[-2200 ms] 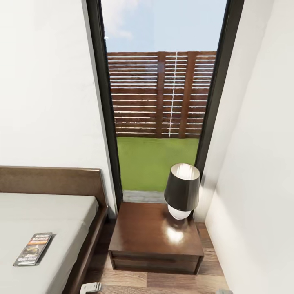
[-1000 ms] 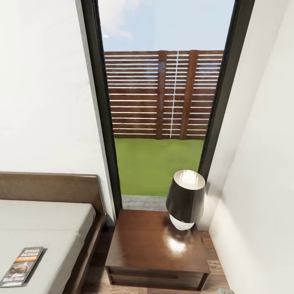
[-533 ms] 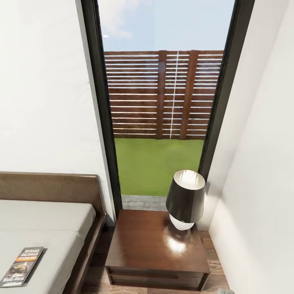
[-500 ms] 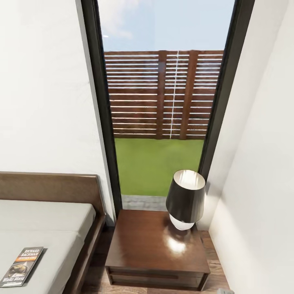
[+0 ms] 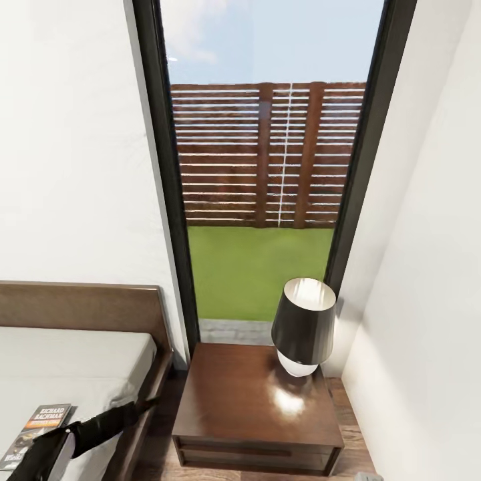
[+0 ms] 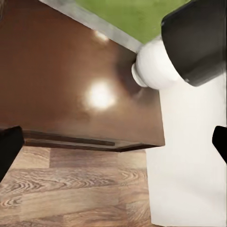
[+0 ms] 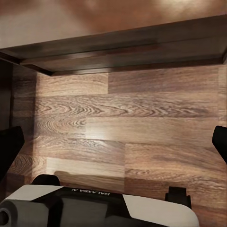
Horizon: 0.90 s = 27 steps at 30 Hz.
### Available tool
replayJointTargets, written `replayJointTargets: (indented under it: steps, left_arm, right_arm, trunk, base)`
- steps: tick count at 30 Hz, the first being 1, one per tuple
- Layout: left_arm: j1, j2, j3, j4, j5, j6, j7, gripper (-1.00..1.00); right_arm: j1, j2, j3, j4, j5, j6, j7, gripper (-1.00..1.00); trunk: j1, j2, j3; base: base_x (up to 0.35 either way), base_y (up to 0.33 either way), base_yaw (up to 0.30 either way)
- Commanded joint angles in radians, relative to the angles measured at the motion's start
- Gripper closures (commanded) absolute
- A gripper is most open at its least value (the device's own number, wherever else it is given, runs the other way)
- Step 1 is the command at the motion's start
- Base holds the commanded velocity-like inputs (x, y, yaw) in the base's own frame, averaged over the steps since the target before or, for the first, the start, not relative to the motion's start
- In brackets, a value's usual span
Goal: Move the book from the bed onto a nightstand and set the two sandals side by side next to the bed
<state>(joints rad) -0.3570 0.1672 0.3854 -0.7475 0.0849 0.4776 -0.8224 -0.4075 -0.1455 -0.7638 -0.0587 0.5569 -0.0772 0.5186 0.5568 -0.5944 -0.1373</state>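
The book [image 5: 41,418], dark with an orange band, lies on the pale mattress of the bed [image 5: 67,354] at the lower left. My left arm partly covers its near end. My left gripper [image 5: 143,403] reaches over the bed's right edge, between book and nightstand [image 5: 257,401]. In the left wrist view the left gripper [image 6: 113,146] is open, its fingertips [image 6: 7,151] far apart over the nightstand [image 6: 56,71] front and floor. My right gripper [image 7: 113,144] is open and empty above the floor in front of the nightstand [image 7: 118,47]. The sandals are out of view.
A lamp [image 5: 304,324] with a black shade and white base stands on the nightstand's back right corner. A white wall [image 5: 421,300] closes the right side. A tall black-framed window [image 5: 267,167] is behind. My base [image 7: 94,208] stands on the wood-plank floor [image 7: 132,123].
My left arm has come up into the head view over the bed's edge, covering part of the book. Earlier the camera moved closer to the nightstand; book and lamp have stayed put.
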Motion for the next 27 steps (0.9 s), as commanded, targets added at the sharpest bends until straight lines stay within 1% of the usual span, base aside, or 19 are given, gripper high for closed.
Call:
replayJointTargets:
  steps: [1, 2, 3, 4, 5, 7, 8, 9, 10, 11, 12, 13, 14, 15, 16, 18, 20, 23, 27]
  left_arm:
    - [0.000, 0.006, 0.012, -0.094, 0.010, 0.084, -0.001, -1.00]
    - [-0.001, 0.021, 0.032, -0.174, 0.013, 0.147, 0.000, -1.00]
    - [-0.003, 0.045, 0.059, -0.239, 0.015, 0.202, 0.002, -1.00]
    - [-0.006, 0.075, 0.091, -0.290, 0.017, 0.249, 0.004, -1.00]
    - [-0.011, 0.109, 0.123, -0.324, 0.018, 0.294, 0.005, -1.00]
    - [-0.021, 0.142, 0.151, -0.346, 0.019, 0.339, 0.006, -1.00]
    - [-0.041, 0.176, 0.174, -0.359, 0.019, 0.382, 0.009, -1.00]
    - [-0.081, 0.221, 0.204, -0.370, 0.018, 0.432, 0.024, -1.00]
    - [-0.107, 0.244, 0.222, -0.373, 0.018, 0.453, 0.048, -1.00]
    - [-0.118, 0.253, 0.232, -0.374, 0.018, 0.460, 0.065, -1.00]
    - [-0.136, 0.265, 0.253, -0.376, 0.017, 0.471, 0.109, -1.00]
    - [-0.152, 0.277, 0.286, -0.377, 0.018, 0.480, 0.200, -1.00]
    - [-0.159, 0.282, 0.308, -0.378, 0.019, 0.483, 0.266, -1.00]
    - [-0.161, 0.284, 0.317, -0.378, 0.020, 0.484, 0.297, -1.00]
    - [-0.165, 0.287, 0.332, -0.378, 0.021, 0.485, 0.347, -1.00]
    - [-0.167, 0.287, 0.344, -0.378, 0.022, 0.486, 0.392, -1.00]
    - [-0.169, 0.286, 0.350, -0.378, 0.022, 0.487, 0.415, -1.00]
    - [-0.170, 0.284, 0.353, -0.377, 0.023, 0.486, 0.427, -1.00]
    - [-0.170, 0.280, 0.352, -0.367, 0.023, 0.486, 0.435, -1.00]
  right_arm:
    - [-0.001, 0.000, -0.008, 0.000, 0.011, -0.004, 0.002, -1.00]
    - [-0.001, 0.000, -0.008, 0.000, 0.011, -0.004, 0.002, -1.00]
    - [-0.001, 0.000, -0.008, 0.000, 0.011, -0.004, 0.002, -1.00]
    - [-0.001, 0.000, -0.008, 0.000, 0.011, -0.004, 0.002, -1.00]
    - [-0.002, 0.000, -0.008, 0.000, 0.011, -0.004, 0.002, -1.00]
    - [-0.001, 0.000, -0.008, 0.000, 0.011, -0.004, 0.001, -1.00]
    - [-0.001, 0.000, -0.008, 0.000, 0.011, -0.004, 0.001, -1.00]
    - [-0.001, 0.000, -0.008, 0.000, 0.011, -0.004, 0.001, -1.00]
    - [-0.001, 0.000, -0.008, 0.000, 0.011, -0.004, 0.001, -1.00]
    - [-0.001, 0.000, -0.008, 0.000, 0.011, -0.004, 0.001, -1.00]
    - [-0.001, 0.000, -0.008, 0.000, 0.011, -0.004, 0.002, -1.00]
    - [-0.001, 0.000, -0.008, 0.000, 0.011, -0.004, 0.002, -1.00]
    - [-0.001, 0.000, -0.008, 0.000, 0.011, -0.004, 0.003, -1.00]
    - [-0.002, 0.000, -0.008, 0.000, 0.011, -0.004, 0.003, -1.00]
    - [-0.001, 0.000, -0.007, 0.000, 0.011, -0.004, 0.004, -1.00]
    - [-0.001, 0.000, -0.007, 0.001, 0.012, -0.005, 0.008, -1.00]
    - [-0.001, 0.000, -0.006, 0.001, 0.012, -0.004, 0.011, -1.00]
    - [-0.001, 0.000, -0.005, 0.001, 0.015, -0.003, 0.020, -1.00]
    - [-0.001, 0.003, -0.002, -0.006, 0.017, 0.005, 0.078, -1.00]
  trunk:
    - [0.000, -0.001, -0.002]
    - [0.000, -0.001, -0.002]
    - [0.000, -0.001, -0.002]
    - [0.000, -0.001, -0.002]
    - [0.000, -0.001, -0.002]
    - [0.000, -0.001, -0.002]
    - [0.000, -0.001, -0.002]
    - [0.000, -0.001, -0.002]
    - [0.000, -0.001, -0.002]
    - [0.000, -0.001, -0.002]
    - [0.000, -0.001, -0.002]
    - [0.000, -0.001, -0.002]
    - [0.000, -0.001, -0.002]
    - [0.000, -0.001, -0.002]
    - [0.000, -0.001, -0.002]
    - [0.000, -0.001, -0.002]
    - [0.000, -0.001, -0.002]
    - [0.000, -0.001, -0.002]
    - [0.000, -0.001, -0.002]
  base:
    - [0.000, 0.000, 0.000]
    - [0.000, 0.000, 0.000]
    - [0.000, 0.000, 0.000]
    - [0.000, 0.000, 0.000]
    - [0.000, 0.000, 0.000]
    - [0.000, 0.000, 0.000]
    - [0.000, 0.000, 0.000]
    - [0.000, 0.000, 0.000]
    - [0.000, 0.000, 0.000]
    - [0.000, 0.000, 0.000]
    - [0.000, 0.000, 0.000]
    - [0.000, 0.000, 0.000]
    - [0.000, 0.000, 0.000]
    - [0.000, 0.000, 0.000]
    - [0.000, 0.000, 0.000]
    - [0.000, 0.000, 0.000]
    - [0.000, 0.000, 0.000]
    - [0.000, 0.000, 0.000]
    - [0.000, 0.000, 0.000]
